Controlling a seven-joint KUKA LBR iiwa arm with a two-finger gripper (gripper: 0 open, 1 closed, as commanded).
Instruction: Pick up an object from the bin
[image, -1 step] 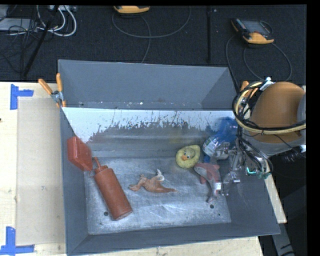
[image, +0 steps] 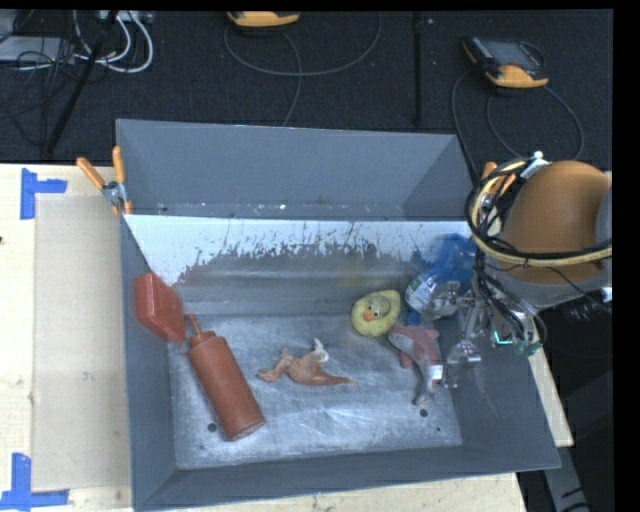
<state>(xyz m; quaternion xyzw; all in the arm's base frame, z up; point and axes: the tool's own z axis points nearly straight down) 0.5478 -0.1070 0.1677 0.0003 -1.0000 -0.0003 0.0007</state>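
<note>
On the bin's (image: 300, 180) left floor you see a red-brown bottle (image: 225, 385); mid-floor, a tan toy lizard (image: 305, 368); then a yellow duck (image: 375, 313). Just right of the duck lies a dull pink toy (image: 415, 345), flat and fin-shaped, with the gripper (image: 435, 382) at its right edge. You cannot tell how the jaws stand.

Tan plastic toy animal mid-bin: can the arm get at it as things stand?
Probably yes: the tan plastic toy animal lies alone on bare bin floor, nothing over it, left of the arm.
</note>
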